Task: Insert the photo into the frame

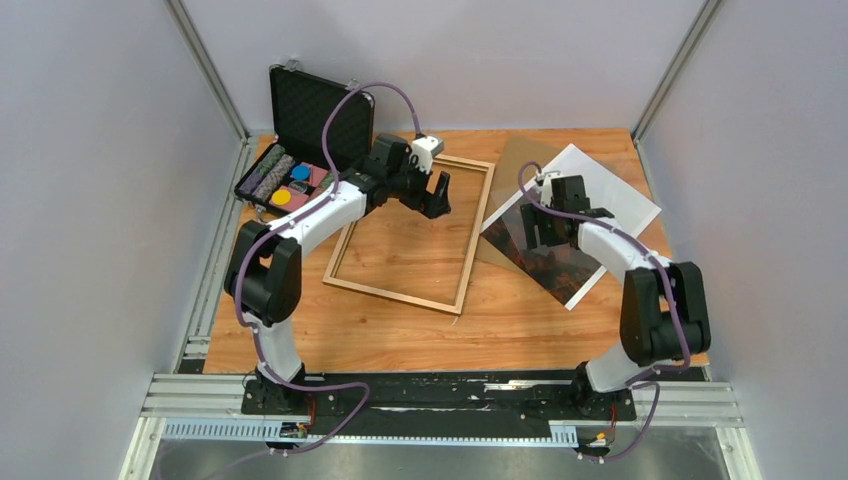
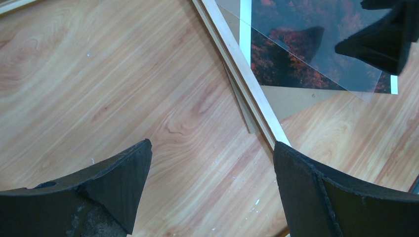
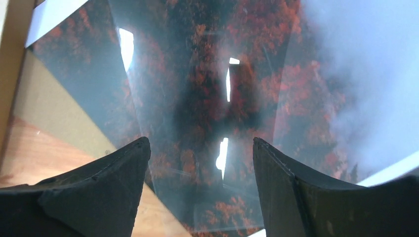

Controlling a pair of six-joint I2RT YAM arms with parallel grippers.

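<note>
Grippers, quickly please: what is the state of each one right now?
Left gripper: jaws open, holding nothing.
Right gripper: jaws open over the photo, holding nothing.

Items on your bench, apart from the job itself:

1. Table [image 1: 400, 330]: light orange-brown wood grain, filling the middle of your top view.
2. Black case [image 1: 262, 186], upper left of the top view: lid [image 1: 318, 118] stands open and upright, lined with dark foam. You will find in its tray a blue disc [image 1: 301, 172], a yellow disc [image 1: 281, 197], pink pieces [image 1: 318, 178] and striped rolls [image 1: 268, 172].
3. Brown backing board [image 1: 520, 155], upper right of centre, lying flat on the table.
4. Clear tinted sheet [image 1: 512, 228], right of centre, glossy with bright reflections, lying partly over the board.
5. Black base plate [image 1: 440, 390] along the bottom edge of your top view, on aluminium rails [image 1: 200, 390].
6. Plain grey walls [image 1: 90, 200] at both sides and the back.
</note>
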